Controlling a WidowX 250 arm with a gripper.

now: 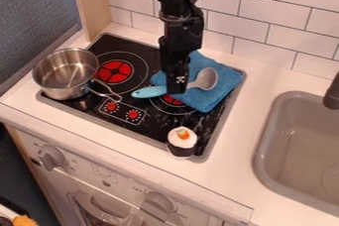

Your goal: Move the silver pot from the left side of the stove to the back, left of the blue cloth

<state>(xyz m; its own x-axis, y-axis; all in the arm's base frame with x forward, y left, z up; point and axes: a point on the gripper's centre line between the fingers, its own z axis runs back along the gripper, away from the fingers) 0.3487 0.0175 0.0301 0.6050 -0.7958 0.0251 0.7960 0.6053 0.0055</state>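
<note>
The gripper points down over the right-hand part of the stove, at the middle of a spoon, and hides a short stretch of it. To the left of the gripper shows the spoon's light blue handle; its grey bowl is on the right, over a blue cloth. This cloth lies folded on the back right of the black stove top. Whether the spoon is held or only touched cannot be made out.
A steel pot stands at the stove's left, its handle pointing right. A sushi-like toy sits at the stove's front right corner. Right of the stove is a grey sink with a dark faucet. A tiled wall rises behind.
</note>
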